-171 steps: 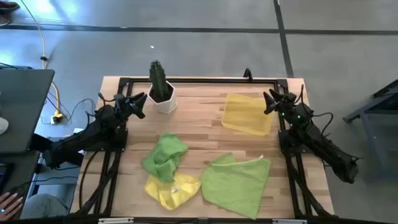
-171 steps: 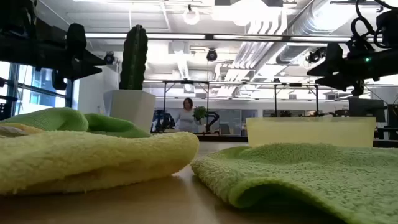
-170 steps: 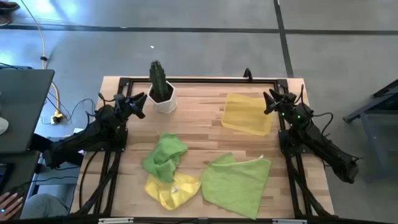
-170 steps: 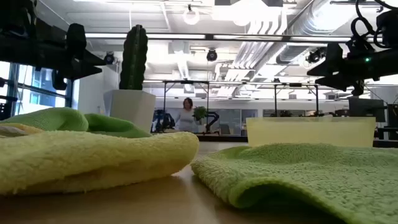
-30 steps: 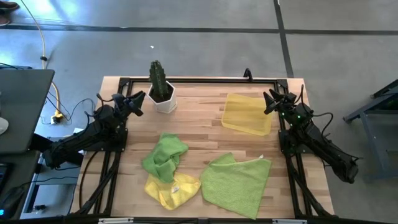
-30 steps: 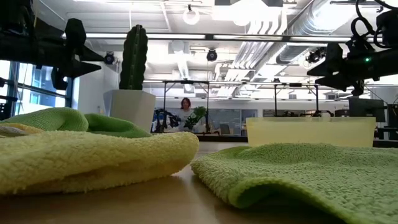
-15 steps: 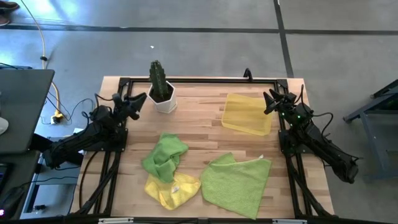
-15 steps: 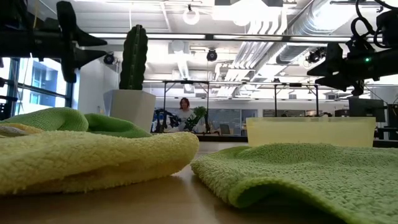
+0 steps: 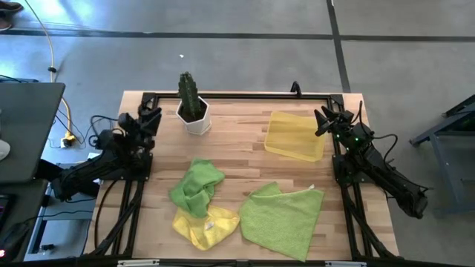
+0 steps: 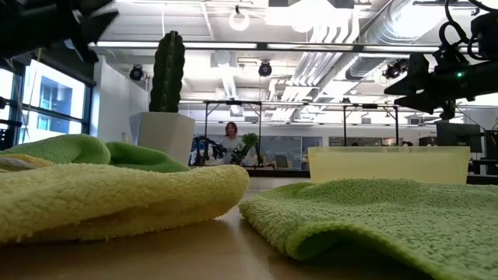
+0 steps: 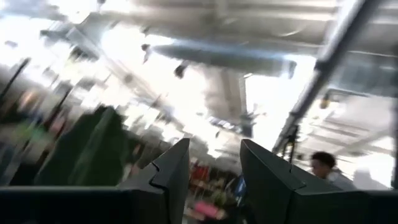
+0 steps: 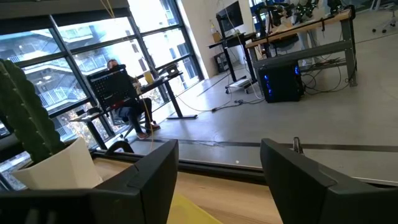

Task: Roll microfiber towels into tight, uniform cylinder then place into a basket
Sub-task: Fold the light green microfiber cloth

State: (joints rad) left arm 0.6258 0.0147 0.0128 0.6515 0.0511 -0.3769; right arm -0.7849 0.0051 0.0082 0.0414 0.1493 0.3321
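A crumpled lime green towel lies partly on a crumpled yellow towel at the table's near left. A second lime green towel lies spread flat at the near right. The translucent yellow basket stands at the far right. My left gripper hovers open at the far left, next to the cactus pot; its wrist view looks up at the ceiling. My right gripper hovers open beside the basket's right edge; it also shows in its wrist view. Both are empty.
A white pot with a green cactus stands at the far left, close to my left gripper. A black frame runs along the table's far edge and sides. Bare wood lies between the pot, the basket and the towels.
My left gripper has risen and tipped upward, drawing back a little toward the table's left edge, away from the cactus pot. In the low view it has climbed almost out of the picture. The towels, the basket and my right arm have kept still.
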